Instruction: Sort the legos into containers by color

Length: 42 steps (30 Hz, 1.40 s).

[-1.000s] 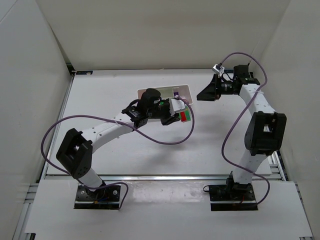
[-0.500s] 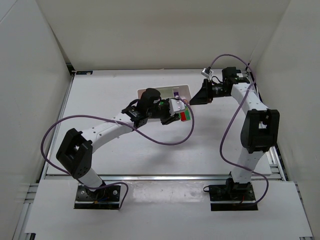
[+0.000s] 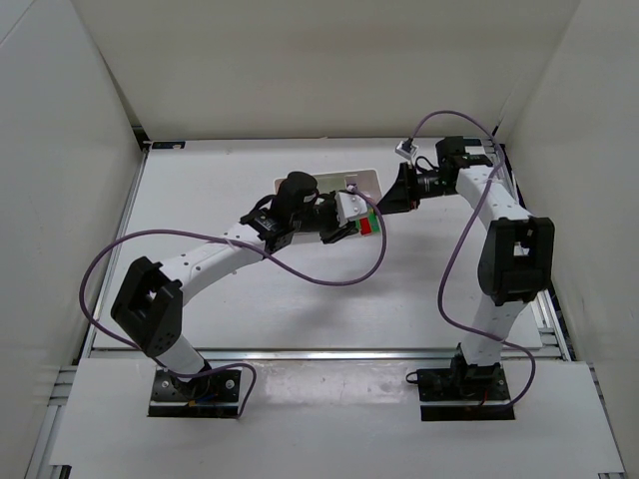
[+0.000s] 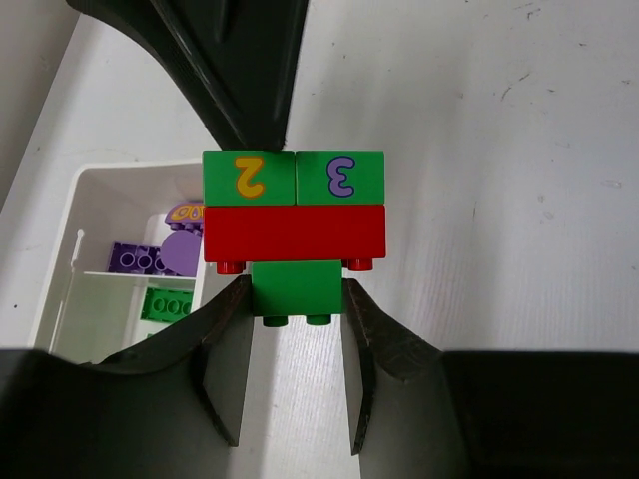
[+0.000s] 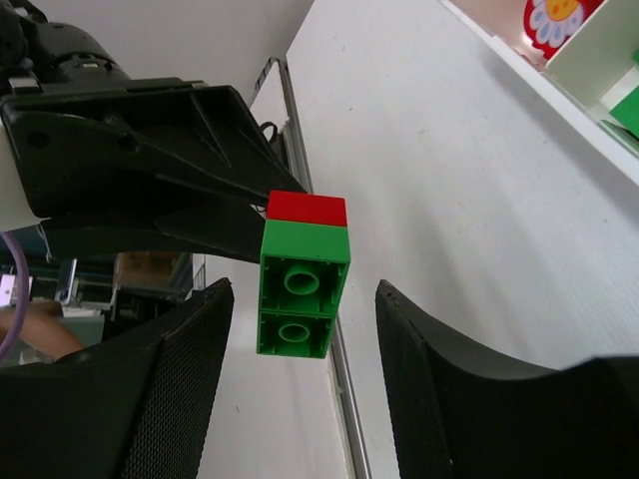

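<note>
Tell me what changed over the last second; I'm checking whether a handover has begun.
The right gripper swung left to the brick stack, its jaws narrowing; they now flank the stack's green end without touching. The left gripper stayed shut on the stack, edging slightly toward the tray. Nothing was let go.

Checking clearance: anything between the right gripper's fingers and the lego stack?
Nothing. Right wrist view shows bare gaps between the right fingers and the lego stack.
</note>
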### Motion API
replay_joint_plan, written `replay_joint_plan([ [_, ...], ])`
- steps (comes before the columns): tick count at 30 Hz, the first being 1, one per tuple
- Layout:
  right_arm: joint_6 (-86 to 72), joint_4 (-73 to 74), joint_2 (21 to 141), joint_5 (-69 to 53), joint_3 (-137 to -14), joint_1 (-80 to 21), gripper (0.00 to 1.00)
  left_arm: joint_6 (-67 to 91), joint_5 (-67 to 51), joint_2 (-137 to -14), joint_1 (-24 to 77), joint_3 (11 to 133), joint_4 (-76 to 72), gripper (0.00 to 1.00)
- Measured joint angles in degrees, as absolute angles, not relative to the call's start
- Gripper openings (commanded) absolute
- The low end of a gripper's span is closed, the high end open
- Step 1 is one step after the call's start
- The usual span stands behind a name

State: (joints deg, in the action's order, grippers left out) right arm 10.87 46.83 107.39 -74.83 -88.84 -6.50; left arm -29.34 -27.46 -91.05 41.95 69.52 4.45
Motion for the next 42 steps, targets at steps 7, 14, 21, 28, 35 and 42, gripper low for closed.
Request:
replay_joint_plan([
  [7, 12.38, 48.29, 107.77, -74.74, -89.65, -9.26, 0.57, -29.36, -27.53, -91.05, 41.34, 69.93, 4.47, 0.12],
  [14, 11.42, 47.86, 109.27, -74.76, -91.26, -9.72, 0.52, -29.36, -27.86, -91.05, 41.28, 70.32, 4.29, 0.12],
  [21, 7.73, 45.82, 110.83, -75.42, -92.23, -9.74, 0.5, -29.34, -27.88, -91.07, 41.15, 70.32, 4.32, 0.12],
  [28, 4.43, 43.88, 111.63, -76.36, -94.11, -9.72, 0.22, -29.63, -27.86, -91.07, 40.97, 70.35, 4.1, 0.12],
  [35, 3.64, 43.46, 111.98, -77.17, -94.15, -9.39, 0.0, -29.65, -27.77, -91.05, 40.97, 70.35, 3.81, 0.11],
  [42, 3.97, 43.64, 111.98, -78.98, -93.86, -7.62, 0.0, -29.54, -27.51, -91.05, 40.97, 70.35, 2.7, 0.11],
])
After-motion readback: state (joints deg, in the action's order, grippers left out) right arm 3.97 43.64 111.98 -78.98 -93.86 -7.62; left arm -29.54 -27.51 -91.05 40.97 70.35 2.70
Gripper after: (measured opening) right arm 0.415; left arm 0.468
